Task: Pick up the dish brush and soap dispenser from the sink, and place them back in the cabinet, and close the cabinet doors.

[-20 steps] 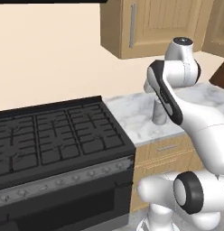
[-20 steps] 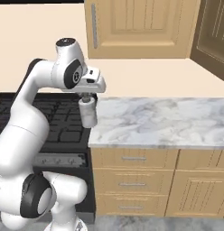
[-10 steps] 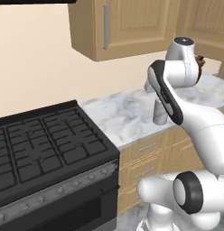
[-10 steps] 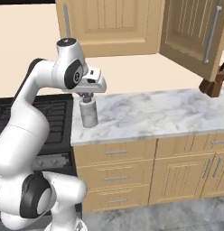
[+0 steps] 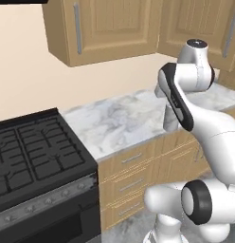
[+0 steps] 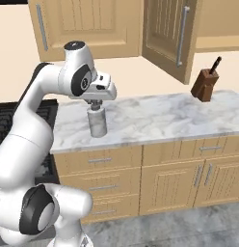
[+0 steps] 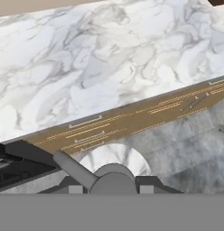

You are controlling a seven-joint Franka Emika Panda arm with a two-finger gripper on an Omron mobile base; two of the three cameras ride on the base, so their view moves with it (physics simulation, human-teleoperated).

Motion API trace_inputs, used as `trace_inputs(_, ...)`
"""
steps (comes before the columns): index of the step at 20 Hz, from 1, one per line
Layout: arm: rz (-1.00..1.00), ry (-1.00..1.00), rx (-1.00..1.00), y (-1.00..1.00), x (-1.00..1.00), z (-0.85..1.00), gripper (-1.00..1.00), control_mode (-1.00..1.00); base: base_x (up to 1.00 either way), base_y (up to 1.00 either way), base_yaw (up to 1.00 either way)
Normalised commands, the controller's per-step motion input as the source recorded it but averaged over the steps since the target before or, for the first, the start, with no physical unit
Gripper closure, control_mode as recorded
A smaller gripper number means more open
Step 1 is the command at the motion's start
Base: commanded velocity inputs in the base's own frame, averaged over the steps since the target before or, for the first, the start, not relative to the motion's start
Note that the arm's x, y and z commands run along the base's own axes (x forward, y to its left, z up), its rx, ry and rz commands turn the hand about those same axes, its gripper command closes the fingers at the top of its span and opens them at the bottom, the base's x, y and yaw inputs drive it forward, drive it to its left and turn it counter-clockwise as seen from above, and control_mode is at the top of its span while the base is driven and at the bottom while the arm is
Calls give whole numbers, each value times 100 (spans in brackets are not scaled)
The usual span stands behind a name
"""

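Note:
My gripper [image 6: 95, 104] is shut on the dark pump top of the soap dispenser [image 6: 97, 123], a grey-white marbled bottle that hangs upright over the floor in front of the marble counter [image 6: 160, 116]. In the left base view the soap dispenser [image 5: 170, 119] peeks out from behind my forearm. The hand view looks straight down on the soap dispenser's pump head [image 7: 113, 175], with its spout pointing left and the gripper [image 7: 111, 189] closed around it. To the upper right, one of the cabinet doors [image 6: 165, 38] stands swung open, its silver bar handle [image 6: 180, 36] facing me.
A black gas stove [image 5: 36, 152] adjoins the counter's left end. A brown knife block [image 6: 205, 83] stands on the counter at the right. Tan drawers [image 6: 99, 160] run below the counter edge. A shut wall cabinet [image 6: 83, 21] hangs above my arm.
The whole picture has slid left, so the base has driven right along the counter. The open door and the knife block have come into view. The bottle stays in my grip.

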Motion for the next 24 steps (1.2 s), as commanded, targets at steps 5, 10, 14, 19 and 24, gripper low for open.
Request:
trace_inputs(5, 0, 0, 0, 0, 0, 0, 100, 100, -11, -61, 0)
trace_inputs(10, 0, 0, 0, 0, 0, 0, 100, 100, -18, -56, 2)
trace_inputs(14, 0, 0, 0, 0, 0, 0, 100, 100, -22, -59, 5)
trace_inputs(19, 0, 0, 0, 0, 0, 0, 100, 100, -27, -60, 6)
trace_inputs(24, 0, 0, 0, 0, 0, 0, 100, 100, -7, -59, 6)
